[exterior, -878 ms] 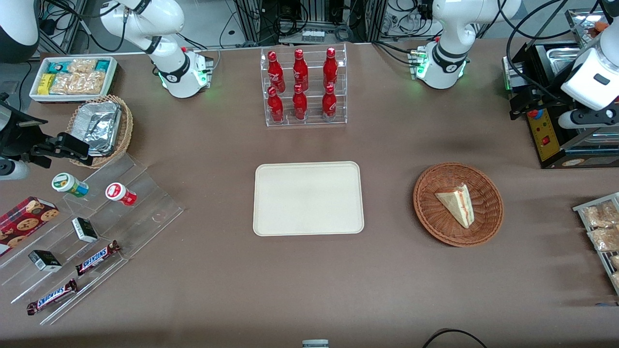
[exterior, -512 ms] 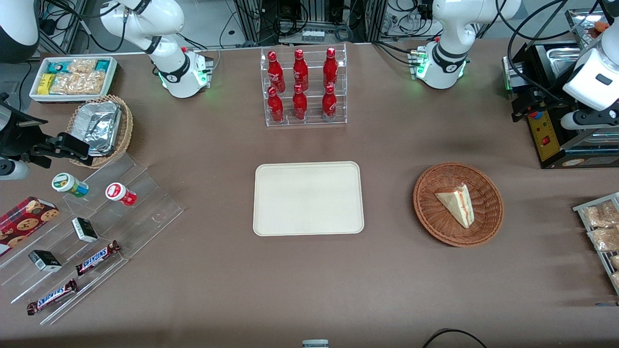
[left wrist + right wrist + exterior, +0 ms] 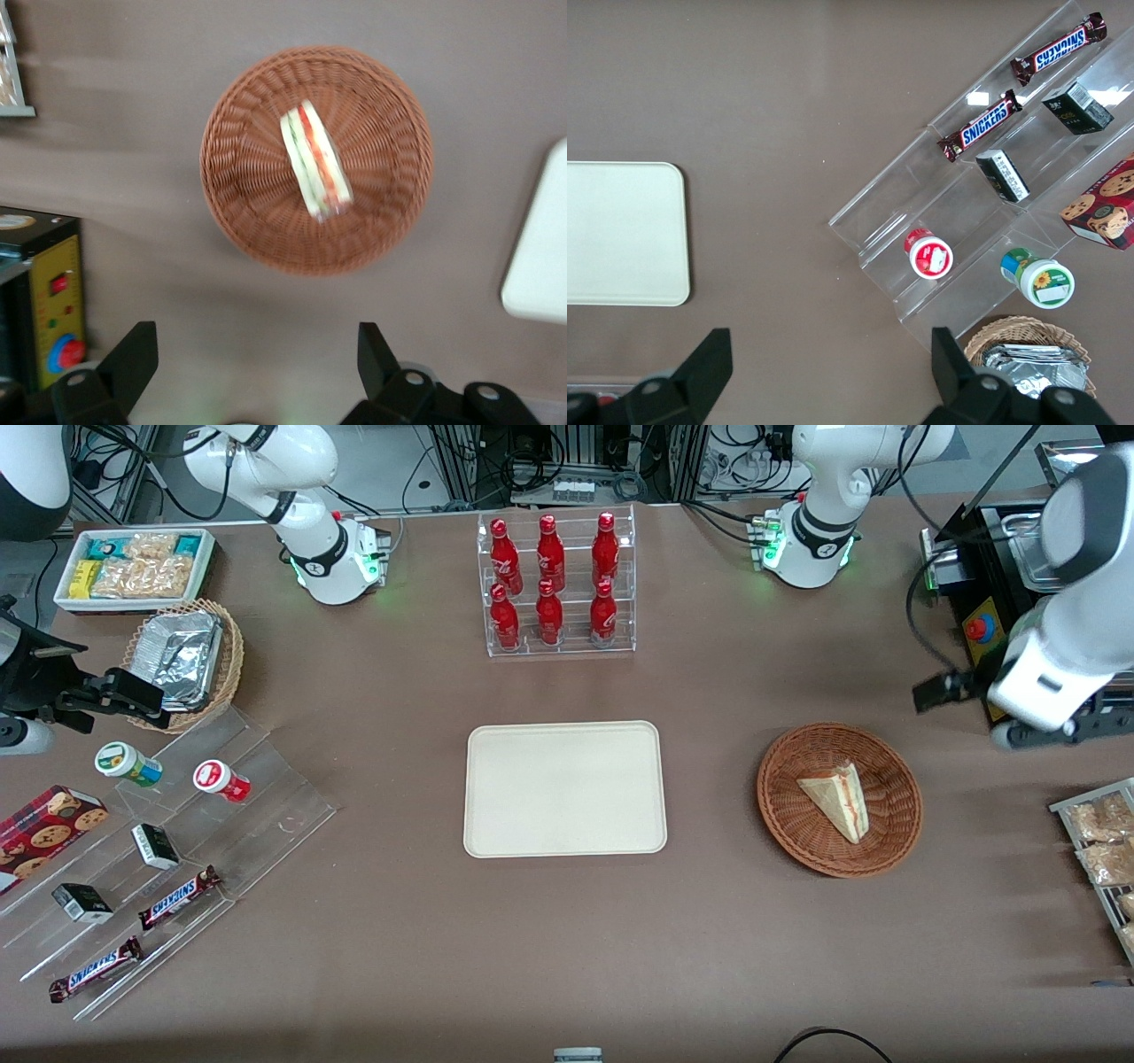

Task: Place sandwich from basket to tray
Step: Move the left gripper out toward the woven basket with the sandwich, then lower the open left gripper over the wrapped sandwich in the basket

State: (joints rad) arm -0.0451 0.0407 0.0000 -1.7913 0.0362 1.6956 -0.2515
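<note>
The sandwich (image 3: 837, 797) is a pale wedge with red and green filling, lying in the round reddish-brown basket (image 3: 788, 824). The cream tray (image 3: 565, 788) lies flat toward the parked arm's end from the basket and holds nothing. My left gripper (image 3: 943, 691) hangs above the table, a little farther from the front camera than the basket and toward the working arm's end. In the left wrist view the gripper (image 3: 255, 354) is open and empty, with the basket (image 3: 230, 115), the sandwich (image 3: 314, 164) and an edge of the tray (image 3: 540, 248) in sight.
A black control box with a red button (image 3: 979, 631) stands close beside the gripper. A clear rack of red bottles (image 3: 556, 584) stands farther from the front camera than the tray. A rack of snack packets (image 3: 1103, 841) lies at the working arm's end.
The left arm has swung from over the black control box toward the basket and nearer to the front camera. The sandwich, basket and tray have not moved.
</note>
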